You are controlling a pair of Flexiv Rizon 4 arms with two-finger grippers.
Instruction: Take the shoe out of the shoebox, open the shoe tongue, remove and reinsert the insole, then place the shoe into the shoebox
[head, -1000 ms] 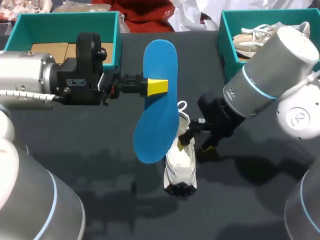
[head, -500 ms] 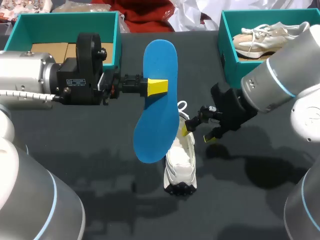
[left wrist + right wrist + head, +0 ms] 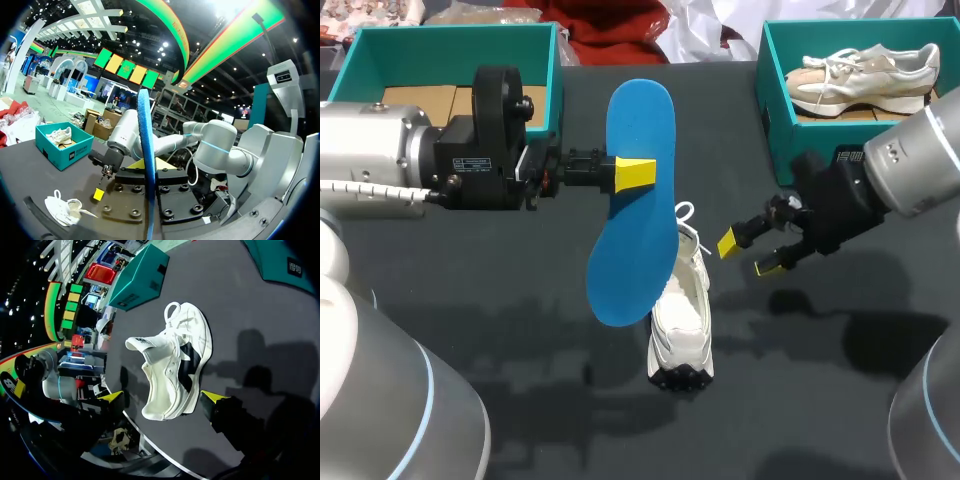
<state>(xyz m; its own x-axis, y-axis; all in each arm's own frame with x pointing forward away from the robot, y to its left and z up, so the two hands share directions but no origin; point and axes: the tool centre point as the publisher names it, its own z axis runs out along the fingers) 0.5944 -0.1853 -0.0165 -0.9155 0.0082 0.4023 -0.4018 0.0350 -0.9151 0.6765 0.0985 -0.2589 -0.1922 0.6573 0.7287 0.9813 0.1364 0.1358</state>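
A blue insole [image 3: 625,270] hangs upright over the table's middle, and my left gripper [image 3: 636,173] is shut on its upper half. In the left wrist view the insole [image 3: 146,150] shows edge-on, straight ahead of the fingers. Below it a white shoe [image 3: 682,330] lies on the black table, toe towards the back. Its tongue [image 3: 145,342] is pulled up. My right gripper [image 3: 750,255] hovers open to the shoe's right, apart from it and holding nothing. In the right wrist view the shoe [image 3: 172,365] lies ahead of the spread fingers.
A teal shoebox [image 3: 775,90] at the back right holds a beige shoe [image 3: 865,75]. Another teal box [image 3: 450,40] at the back left has cardboard in it. The black table [image 3: 520,330] lies bare at the front left.
My right gripper has drawn back from the shoe, moving right and a little away from it, its fingers staying apart. The left arm and the insole have not moved.
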